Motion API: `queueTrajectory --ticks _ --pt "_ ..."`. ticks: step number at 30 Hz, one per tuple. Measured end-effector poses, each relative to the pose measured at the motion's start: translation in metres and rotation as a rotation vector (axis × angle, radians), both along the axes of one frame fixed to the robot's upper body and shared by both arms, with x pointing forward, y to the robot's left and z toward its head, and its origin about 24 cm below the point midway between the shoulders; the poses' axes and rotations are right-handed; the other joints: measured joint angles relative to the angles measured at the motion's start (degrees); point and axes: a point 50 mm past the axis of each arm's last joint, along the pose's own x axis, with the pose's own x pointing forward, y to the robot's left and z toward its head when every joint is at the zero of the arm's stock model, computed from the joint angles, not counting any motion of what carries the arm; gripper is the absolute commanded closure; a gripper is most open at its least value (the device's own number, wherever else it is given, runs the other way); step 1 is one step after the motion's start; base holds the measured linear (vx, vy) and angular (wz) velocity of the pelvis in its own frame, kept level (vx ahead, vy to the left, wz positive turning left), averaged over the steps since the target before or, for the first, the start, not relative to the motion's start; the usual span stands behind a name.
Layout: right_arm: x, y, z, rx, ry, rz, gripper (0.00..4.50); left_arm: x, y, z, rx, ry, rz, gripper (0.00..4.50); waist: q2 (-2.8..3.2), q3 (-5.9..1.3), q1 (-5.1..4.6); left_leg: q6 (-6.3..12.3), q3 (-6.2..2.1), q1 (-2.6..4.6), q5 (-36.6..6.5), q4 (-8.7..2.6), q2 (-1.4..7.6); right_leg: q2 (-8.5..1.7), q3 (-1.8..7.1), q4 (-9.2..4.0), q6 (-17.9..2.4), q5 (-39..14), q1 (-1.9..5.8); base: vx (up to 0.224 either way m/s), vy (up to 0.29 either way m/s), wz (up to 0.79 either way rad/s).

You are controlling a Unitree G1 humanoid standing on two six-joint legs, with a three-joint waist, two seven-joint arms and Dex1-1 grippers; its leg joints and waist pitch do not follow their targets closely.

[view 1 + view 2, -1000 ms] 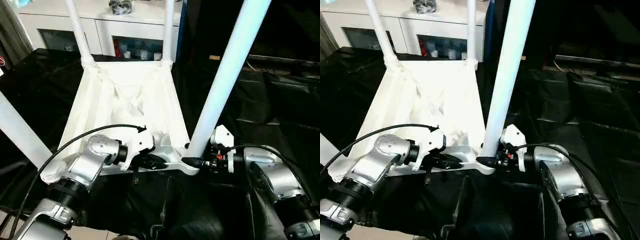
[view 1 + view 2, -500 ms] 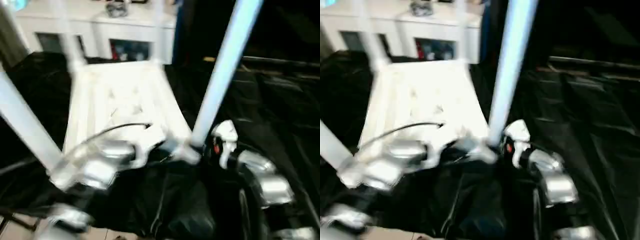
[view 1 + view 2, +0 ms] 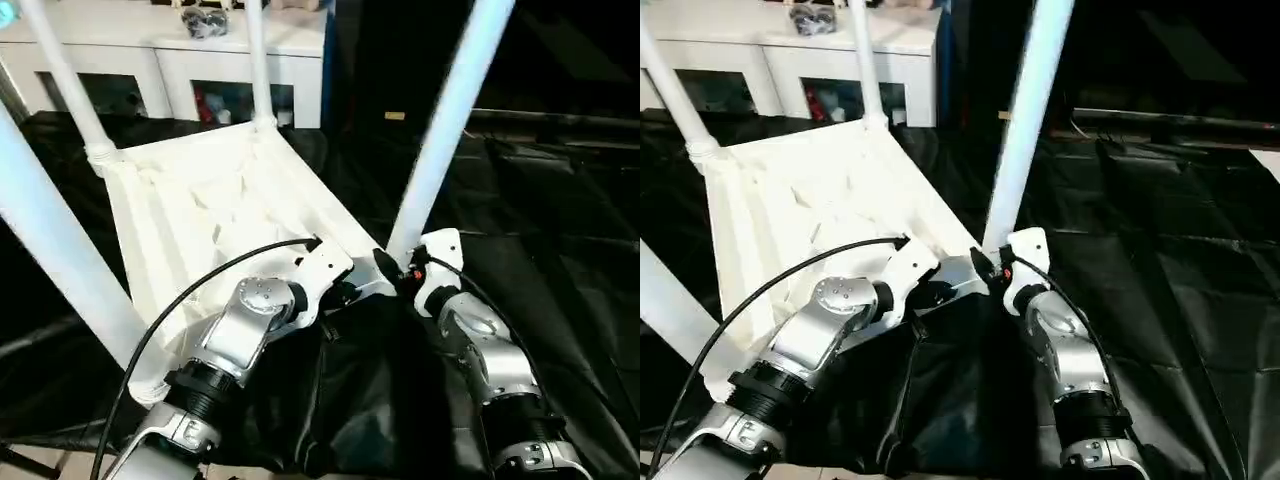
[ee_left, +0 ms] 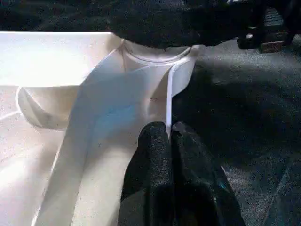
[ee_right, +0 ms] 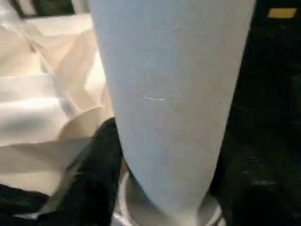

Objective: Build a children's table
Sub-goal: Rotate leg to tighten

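The four legs are running out of frame at the top, standing in the corners of the upturned white tabletop lying on the black-covered table. The left gripper is pinching the tabletop's near rim beside a corner socket. The right gripper is straddling the nearest leg's base; whether it is clamping is hard to tell.

The white tabletop lies upside down, ribbed underside up, with four white legs standing in its corner sockets.

My forearms: silver shells, black ribbed collars | wrists: white housings | black cable loops over left arm
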Motion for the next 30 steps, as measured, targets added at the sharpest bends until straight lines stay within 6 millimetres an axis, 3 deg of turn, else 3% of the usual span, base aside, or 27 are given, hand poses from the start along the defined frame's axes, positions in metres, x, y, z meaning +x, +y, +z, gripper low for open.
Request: queueTrajectory --ticks 3,7,11,14,22,23,30 --pt "-0.002 -0.004 0.002 -0.026 -0.011 0.088 1.45 0.0 0.007 0.002 -0.003 0.001 -0.036 4.5 0.01 0.01 -0.02 0.0 0.0 -0.01 0.0 -0.07 0.01 0.02 0.0 0.1 0.0 0.0 -0.13 0.0 0.0 0.0" --pt "-0.006 -0.008 0.005 -0.073 -0.029 0.25 1.45 -0.005 0.021 0.003 -0.011 0.008 -0.102 4.5 0.02 0.01 -0.01 -0.02 -0.02 0.03 0.0 -0.09 0.06 0.04 -0.01 0.57 -0.1 0.1 -0.29 0.0 0.0 0.0" --pt "-0.014 -0.014 0.004 -0.135 -0.022 0.425 1.45 -0.01 0.037 0.005 -0.008 0.011 -0.212 4.5 0.03 0.01 0.84 -0.02 -0.01 0.03 0.0 -0.39 0.15 0.12 -0.03 0.64 -0.5 0.3 -0.31 0.0 0.0 0.0" --pt "-0.018 -0.015 0.006 -0.137 -0.016 0.52 1.45 -0.013 0.044 0.007 0.001 0.026 -0.283 4.5 0.1 0.05 2.09 -0.02 0.05 -0.03 0.0 -0.4 0.18 0.12 -0.02 0.64 -0.4 0.2 -0.31 0.0 0.0 0.0" --pt "-0.029 -0.022 0.01 -0.168 0.009 0.747 1.45 -0.018 0.06 0.01 0.022 0.06 -0.387 4.5 0.04 0.08 3.25 0.0 0.22 -0.09 0.0 -0.3 0.08 0.0 0.14 0.62 -0.5 0.2 -0.29 0.0 0.0 0.0" --pt "-0.029 -0.022 0.01 -0.167 0.012 0.76 1.71 -0.019 0.061 0.01 0.023 0.064 -0.393 4.5 0.04 0.08 3.32 0.0 0.22 -0.07 0.0 -0.3 0.1 0.0 0.14 0.66 -0.5 0.2 -0.29 0.0 0.0 0.0" --pt "-0.032 -0.02 0.014 -0.175 0.002 0.826 2.15 -0.022 0.066 0.01 0.027 0.079 -0.434 4.5 0.0 0.09 3.45 -0.02 0.22 -0.07 0.0 -0.27 0.11 0.01 0.14 0.69 -0.5 0.2 -0.26 0.0 0.0 0.0"
